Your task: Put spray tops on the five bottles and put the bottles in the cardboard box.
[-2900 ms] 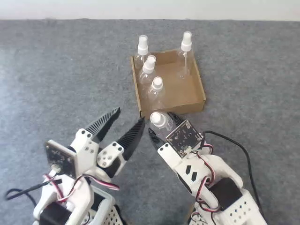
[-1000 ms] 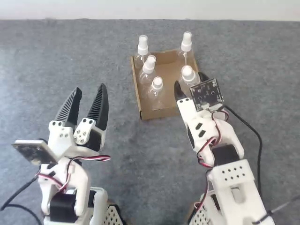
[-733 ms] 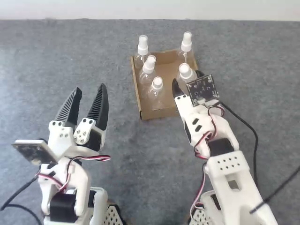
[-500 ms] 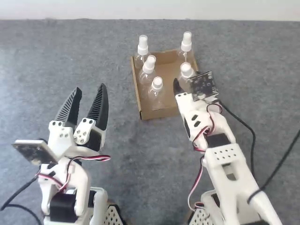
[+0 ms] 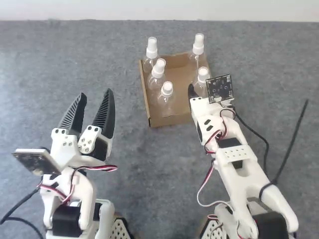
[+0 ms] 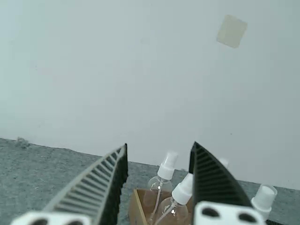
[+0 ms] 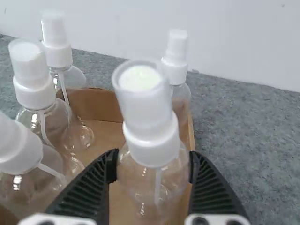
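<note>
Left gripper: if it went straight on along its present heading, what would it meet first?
Can't be told for sure: the open left gripper is left of the box, and in the left wrist view the far-left bottle shows beyond its fingers. Depth is unclear, so it might pass the bottles towards the wall.

text: none readable | labels, numbers, signs: none readable (checked every view)
</note>
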Controlling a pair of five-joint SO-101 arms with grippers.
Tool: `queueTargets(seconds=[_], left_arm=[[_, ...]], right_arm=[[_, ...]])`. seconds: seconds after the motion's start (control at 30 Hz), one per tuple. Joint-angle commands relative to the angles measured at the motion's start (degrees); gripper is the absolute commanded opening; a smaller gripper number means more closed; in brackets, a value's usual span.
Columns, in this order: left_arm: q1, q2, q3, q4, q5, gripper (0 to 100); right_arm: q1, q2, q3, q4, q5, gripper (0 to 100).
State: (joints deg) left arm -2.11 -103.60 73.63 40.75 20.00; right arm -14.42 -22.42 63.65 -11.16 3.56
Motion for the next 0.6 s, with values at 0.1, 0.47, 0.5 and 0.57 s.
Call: queueTargets(seconds=[0.1,0.47,0.5,0.57], left_arm=[[0.0,-0.9,0.3,-1.6,0.3,20],[0.0,-0.9,0.4,-1.7,0.3,20],[0.0,-0.9,0.4,-1.7,0.3,20],[0.0,-0.9,0.4,-1.7,0.3,20]], right_arm=[[0.6,5.8,-8.2,-1.5,-0.7,9.1],[0.9,13.9,-19.0,9.5,-0.7,9.5],[0.9,14.0,-19.1,9.5,-0.7,9.5],[0.9,14.1,-19.1,9.6,-0.7,9.5]])
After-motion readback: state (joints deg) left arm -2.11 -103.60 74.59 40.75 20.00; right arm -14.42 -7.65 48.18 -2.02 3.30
